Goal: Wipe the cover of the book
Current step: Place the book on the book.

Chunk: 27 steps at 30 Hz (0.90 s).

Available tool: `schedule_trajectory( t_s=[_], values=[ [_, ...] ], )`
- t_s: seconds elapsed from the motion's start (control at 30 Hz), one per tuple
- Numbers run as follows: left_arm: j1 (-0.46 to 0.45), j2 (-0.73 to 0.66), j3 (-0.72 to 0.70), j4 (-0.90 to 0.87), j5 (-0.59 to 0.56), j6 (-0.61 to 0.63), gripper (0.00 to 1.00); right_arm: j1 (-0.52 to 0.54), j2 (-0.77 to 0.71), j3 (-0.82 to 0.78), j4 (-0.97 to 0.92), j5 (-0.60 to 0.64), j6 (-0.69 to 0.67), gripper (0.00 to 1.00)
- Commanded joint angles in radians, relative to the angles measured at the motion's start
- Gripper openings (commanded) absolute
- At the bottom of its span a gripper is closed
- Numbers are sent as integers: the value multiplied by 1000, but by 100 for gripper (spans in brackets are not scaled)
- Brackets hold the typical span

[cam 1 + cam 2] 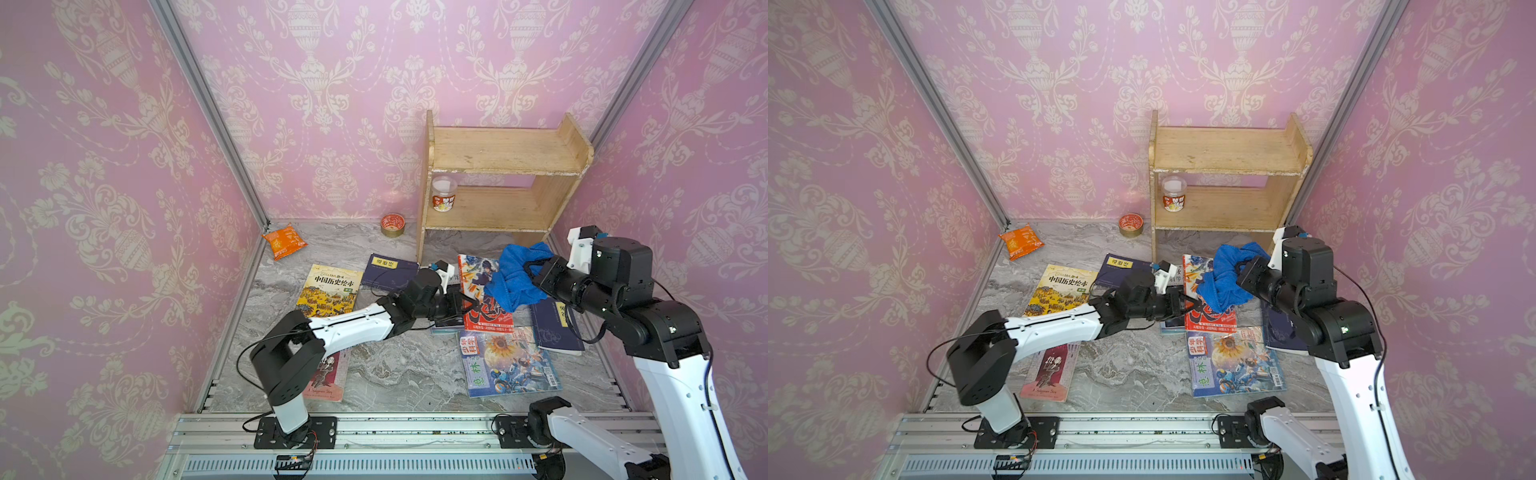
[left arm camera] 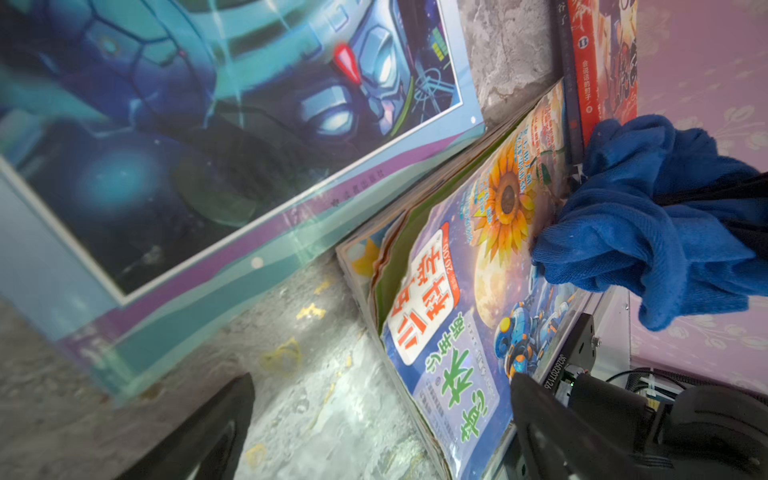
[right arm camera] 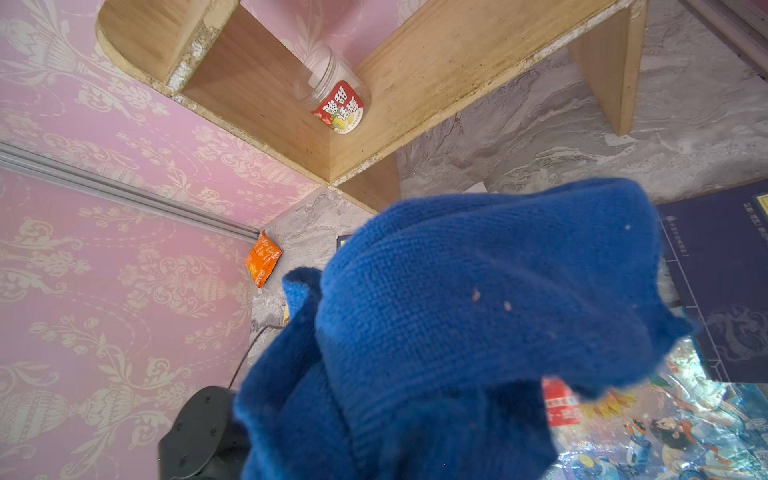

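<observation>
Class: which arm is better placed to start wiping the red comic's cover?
Right. The right gripper holds the blue cloth over the red comic; the left gripper sits at its edge, without cloth.

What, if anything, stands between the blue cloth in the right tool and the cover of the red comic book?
Nothing visible does. In both top views the blue cloth, gripped by the right tool, hangs right over the red comic book. The left tool sits at that book's edge, beside the cloth rather than under it.
</observation>
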Motion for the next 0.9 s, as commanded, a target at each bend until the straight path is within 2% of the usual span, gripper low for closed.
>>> schedule_trajectory(
  t_s=[0.0,0.2,0.43,0.67,0.73,0.87],
  values=[
    [-37,167,191,213,57,1,11,-6,14,4,-37,-11,11,0],
    [-83,464,499,340,43,-100,11,-11,-34,-84,-4,-22,44,0],
    [-151,738,873,260,-27,-217,13,-14,-94,-208,40,-57,71,0],
    [-193,981,1282,34,-98,-250,15,-16,-114,-247,22,-47,44,0],
    [-201,1028,1344,0,-135,-274,15,-17,-115,-262,28,-52,40,0],
    [-204,1049,1347,-26,-179,-289,17,-20,-115,-277,32,-55,29,0]
  ],
)
